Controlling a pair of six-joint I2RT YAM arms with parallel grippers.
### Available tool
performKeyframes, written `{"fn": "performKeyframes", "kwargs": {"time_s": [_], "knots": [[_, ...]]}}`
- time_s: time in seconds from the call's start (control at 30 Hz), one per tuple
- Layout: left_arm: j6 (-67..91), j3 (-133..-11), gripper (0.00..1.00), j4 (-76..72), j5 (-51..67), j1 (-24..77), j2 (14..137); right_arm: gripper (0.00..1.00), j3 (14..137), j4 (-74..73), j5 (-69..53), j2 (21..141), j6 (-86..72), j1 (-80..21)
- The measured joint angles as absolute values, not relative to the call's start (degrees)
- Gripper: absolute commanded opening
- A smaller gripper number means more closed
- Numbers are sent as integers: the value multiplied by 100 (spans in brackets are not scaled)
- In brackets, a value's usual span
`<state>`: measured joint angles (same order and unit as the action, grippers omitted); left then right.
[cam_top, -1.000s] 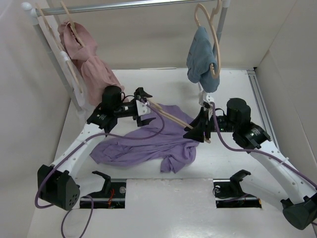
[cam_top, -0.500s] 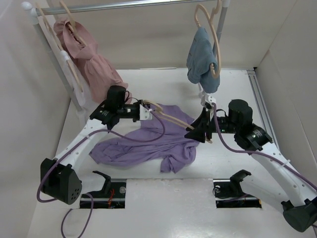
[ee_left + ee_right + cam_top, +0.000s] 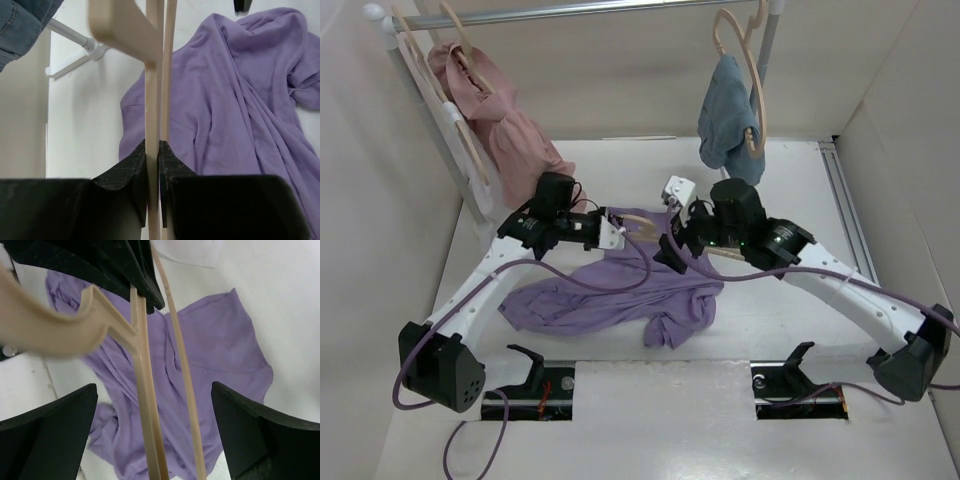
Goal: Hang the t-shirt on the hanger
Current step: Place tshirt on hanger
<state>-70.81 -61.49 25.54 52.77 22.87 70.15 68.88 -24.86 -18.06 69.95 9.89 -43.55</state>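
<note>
While the lavender-purple soft fabric t-shirt (image 3: 620,295) lay crumpled on the white table (image 3: 770,320), the thin tan wood-coloured hanger (image 3: 152,100) was held over its 12 o'clock part.
The left gripper (image 3: 152,150) was clamped on the hanger's slim bar. The right gripper (image 3: 154,387), at 3 o'clock of the left, stood spread wide, its fingers (image 3: 50,435) straddling the hanger without contact.

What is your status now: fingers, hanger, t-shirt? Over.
Left gripper shut on the hanger. Right gripper open, fingers astride it. T-shirt crumpled on the table beneath, not on hanger. Nothing in the way.
</note>
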Motion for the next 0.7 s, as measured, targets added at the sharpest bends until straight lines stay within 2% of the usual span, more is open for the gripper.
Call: {"fn": "performKeyframes", "kwargs": {"time_s": [0.17, 0.23, 0.37, 0.4, 0.43, 0.53, 0.57, 0.6, 0.63, 0.7], "knots": [[-7142, -6152, 0, 2665, 5334, 2287, 7015, 92, 6932, -2222, -1745, 7561, 1341, -4510], [-7150, -6152, 0, 2744, 5240, 2265, 7015, 83, 6967, -2080, -1800, 7721, 1409, -4501], [-7067, -6152, 0, 2770, 5260, 2244, 7013, 75, 7006, -1699, -2029, 7839, 1474, -4504], [-7030, -6152, 0, 2770, 5280, 2244, 7013, 70, 7006, -1592, -2117, 7863, 1472, -4501], [-6995, -6152, 0, 2770, 5301, 2244, 7013, 58, 7006, -1481, -2217, 7883, 1466, -4499], [-6901, -6152, 0, 2759, 5374, 2248, 7008, 38, 6963, -1166, -2451, 7909, 1393, -4491], [-6877, -6152, 0, 2731, 5371, 2244, 7006, 18, 6910, -1094, -2554, 7905, 1354, -4486], [-6847, -6149, 0, 2749, 5354, 2241, 7006, 5, 6858, -982, -2600, 7898, 1319, -4486], [-6779, -6149, 0, 2755, 5345, 2239, 7006, 0, 6836, -926, -2650, 7891, 1291, -4488], [-6694, -6147, 0, 2705, 5341, 2224, 7004, 0, 6785, -821, -2692, 7881, 1170, -4469]]}}
